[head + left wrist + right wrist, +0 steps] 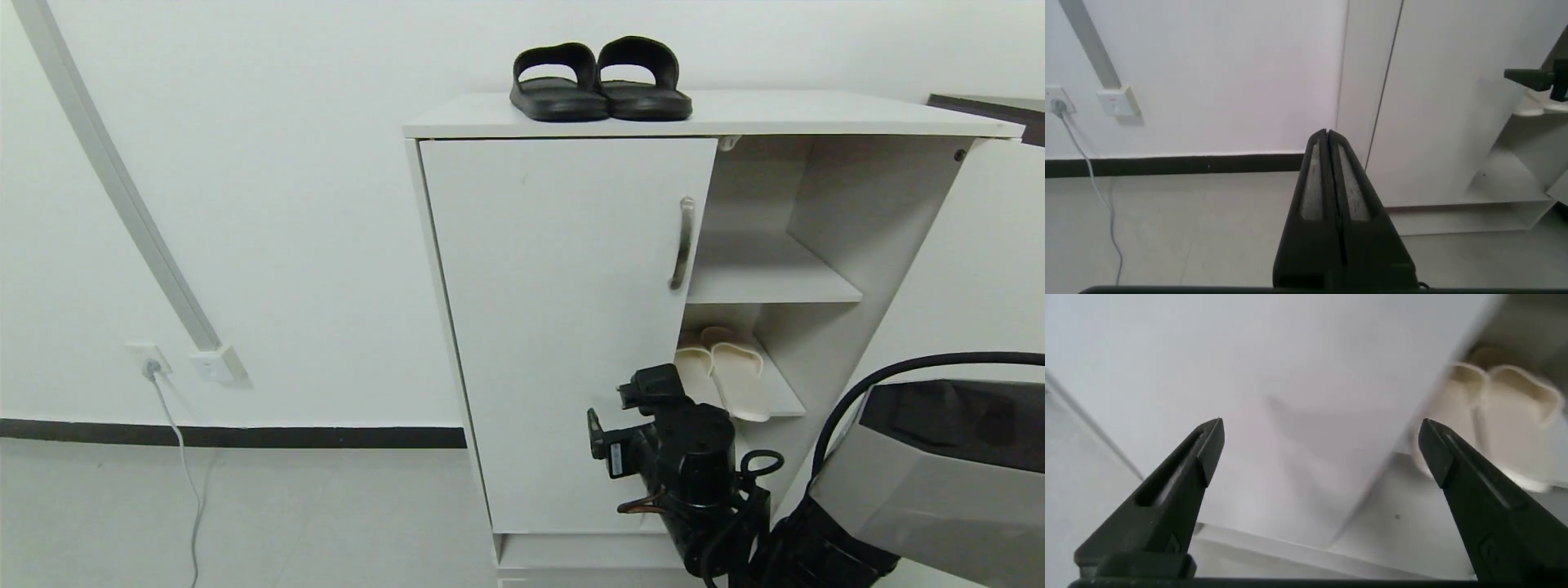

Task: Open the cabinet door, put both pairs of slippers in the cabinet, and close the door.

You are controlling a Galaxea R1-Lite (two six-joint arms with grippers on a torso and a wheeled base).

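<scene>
Head view: black slippers (pixel 602 82) sit on the cabinet (pixel 816 110) top, near its front edge; cream slippers (pixel 727 376) lie on the lower shelf. The right tool (pixel 1320 431) hangs low, spread wide apart; the left tool (pixel 1327 143) is pressed together. Next, lift the right tool and pinch both black straps level.

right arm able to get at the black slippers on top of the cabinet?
Probably yes. The black slippers sit uncovered on the cabinet top, near its front, and the right gripper is open and empty. It is low by the closed door, so it must rise well up.
</scene>
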